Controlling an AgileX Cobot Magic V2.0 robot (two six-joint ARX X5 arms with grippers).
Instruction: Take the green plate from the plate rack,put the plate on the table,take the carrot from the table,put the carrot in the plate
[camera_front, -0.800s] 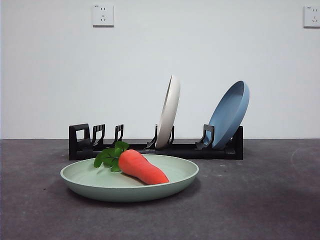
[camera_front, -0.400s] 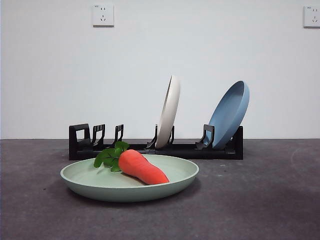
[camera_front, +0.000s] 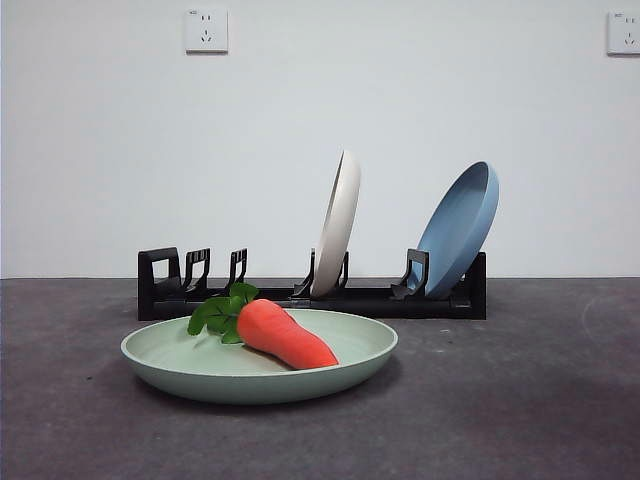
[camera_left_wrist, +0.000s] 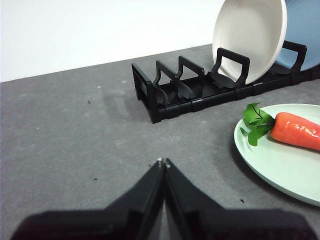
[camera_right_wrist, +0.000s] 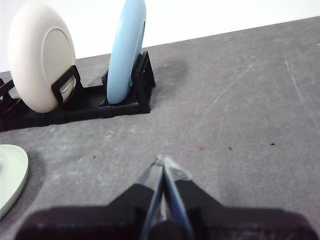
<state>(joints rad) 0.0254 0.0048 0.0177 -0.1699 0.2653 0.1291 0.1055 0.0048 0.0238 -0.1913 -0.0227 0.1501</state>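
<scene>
The green plate (camera_front: 258, 362) lies flat on the dark grey table (camera_front: 520, 400) in front of the black plate rack (camera_front: 310, 296). Inside the plate rests the carrot (camera_front: 283, 334), its leaves toward the rack's empty slots. The left wrist view shows the same plate (camera_left_wrist: 285, 165) and carrot (camera_left_wrist: 297, 136) off to one side of my left gripper (camera_left_wrist: 163, 162), which is shut and holds nothing. My right gripper (camera_right_wrist: 161, 161) is shut and empty over bare table, with the plate's rim (camera_right_wrist: 11, 176) at that view's edge. Neither arm appears in the front view.
A cream-white plate (camera_front: 337, 224) and a blue plate (camera_front: 457, 228) stand upright in the rack's right half. Its left slots (camera_front: 190, 268) hold nothing. A white wall with two sockets rises behind the table.
</scene>
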